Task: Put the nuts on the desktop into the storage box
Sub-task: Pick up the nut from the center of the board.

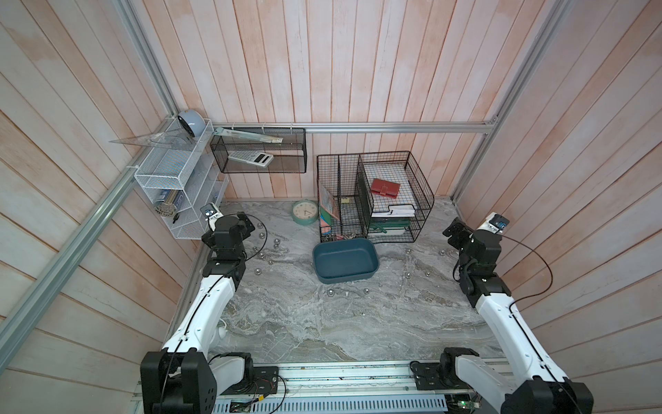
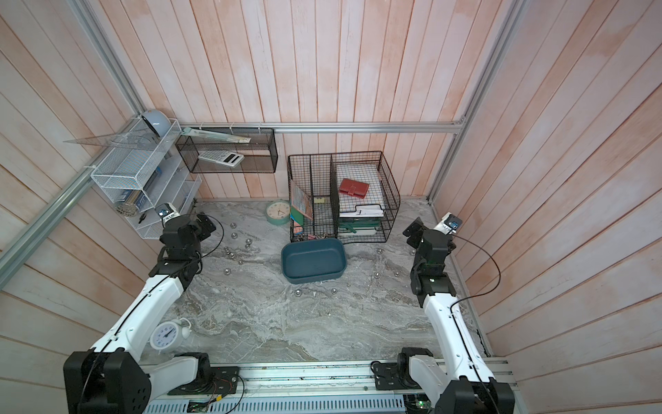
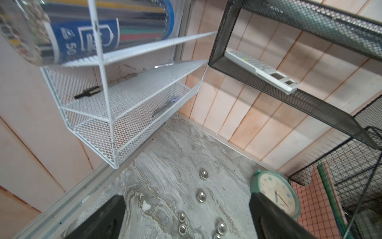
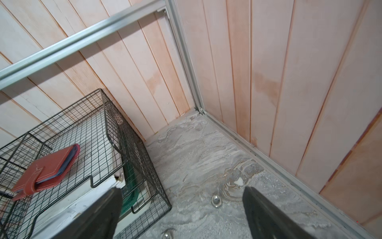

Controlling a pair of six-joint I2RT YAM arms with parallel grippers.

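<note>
Left wrist view: the left pincer hangs spread and empty above the surface, with several nuts lying just ahead. The right pincer is spread and empty too, with one nut just ahead. In both top views the nuts lie scattered left, right and near of the box, which sits mid-surface.

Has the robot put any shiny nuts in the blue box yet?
Not yet. Done: nothing, the box is empty. In hand: nothing, the left gripper and right gripper are open and empty. To do: all the nuts lie on the desktop, near both arms and in front of the box.
</note>
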